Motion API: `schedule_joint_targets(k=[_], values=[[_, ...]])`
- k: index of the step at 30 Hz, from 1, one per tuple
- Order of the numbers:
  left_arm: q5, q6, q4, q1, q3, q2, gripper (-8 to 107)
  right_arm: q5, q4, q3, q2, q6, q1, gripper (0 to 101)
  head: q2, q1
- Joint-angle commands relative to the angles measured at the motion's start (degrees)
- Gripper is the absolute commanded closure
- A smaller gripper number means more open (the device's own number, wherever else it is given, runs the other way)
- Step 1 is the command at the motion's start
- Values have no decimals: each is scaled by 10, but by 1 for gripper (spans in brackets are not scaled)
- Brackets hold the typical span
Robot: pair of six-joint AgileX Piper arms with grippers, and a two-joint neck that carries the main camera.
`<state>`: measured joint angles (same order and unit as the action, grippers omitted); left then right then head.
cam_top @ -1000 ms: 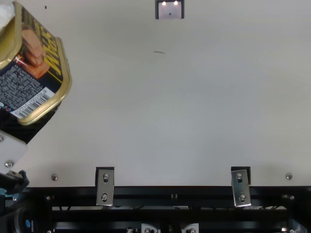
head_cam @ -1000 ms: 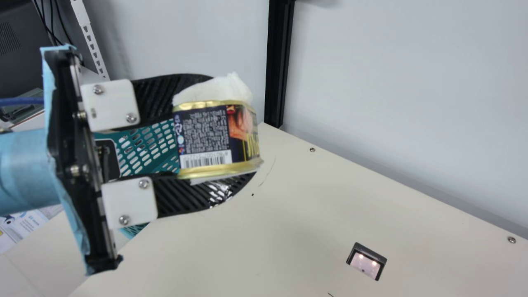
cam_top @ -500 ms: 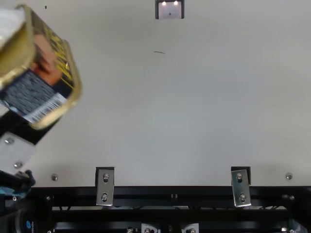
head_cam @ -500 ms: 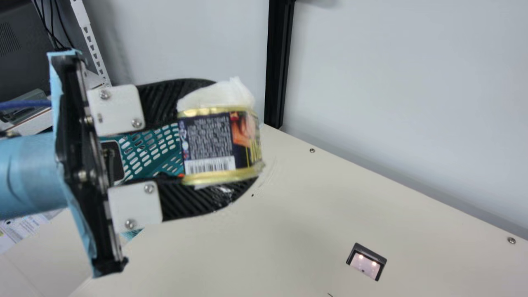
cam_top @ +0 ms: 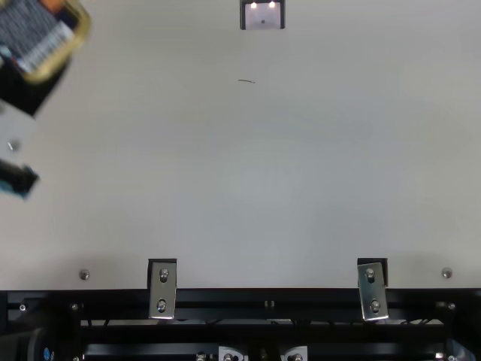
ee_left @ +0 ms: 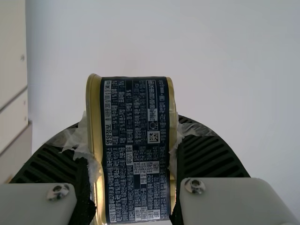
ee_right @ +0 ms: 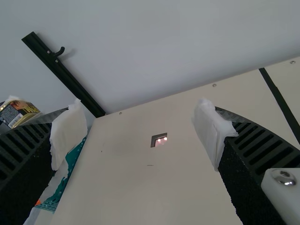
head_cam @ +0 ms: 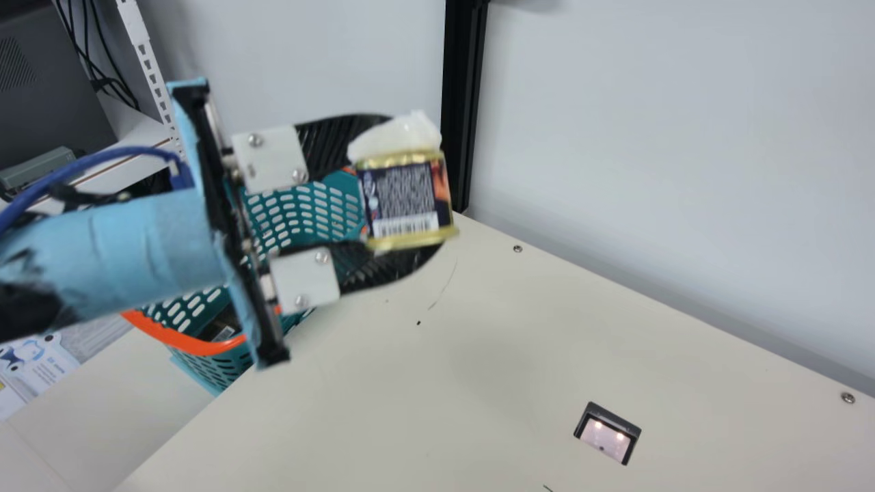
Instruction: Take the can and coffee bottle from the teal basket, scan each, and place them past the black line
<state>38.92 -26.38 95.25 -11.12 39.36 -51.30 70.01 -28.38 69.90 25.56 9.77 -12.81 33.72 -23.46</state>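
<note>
Gripped by the left pincer (head_cam: pixel 414 199), the can (head_cam: pixel 410 240) bears a dark label (head_cam: pixel 401 188) with pale small print and, along its lower edge in the main view, a barcode (head_cam: pixel 405 225). Towards the left wrist view it turns dense lines of Korean characters and a square code (ee_left: pixel 153 137). The right wrist view catches yellow lettering (ee_right: pixel 32 108) on it. Below the pincer's arm, a printed sheet (head_cam: pixel 31 355) carries print too small to read.
</note>
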Motion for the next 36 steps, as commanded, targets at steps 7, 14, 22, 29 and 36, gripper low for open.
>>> schedule_joint_targets(k=[7,14,22,29,36], values=[[-59,164,51,-18,51,-41,89,0,0,0,0,0,0,0,7,-15],[-61,219,47,-20,56,-50,89,0,0,0,0,0,0,0,7,-15],[-125,259,47,26,73,-52,89,0,0,0,0,0,0,0,7,-15],[-276,315,47,153,84,-29,89,0,0,0,0,0,0,0,7,-15],[-419,435,35,284,101,14,89,0,0,0,0,0,0,0,7,-15]])
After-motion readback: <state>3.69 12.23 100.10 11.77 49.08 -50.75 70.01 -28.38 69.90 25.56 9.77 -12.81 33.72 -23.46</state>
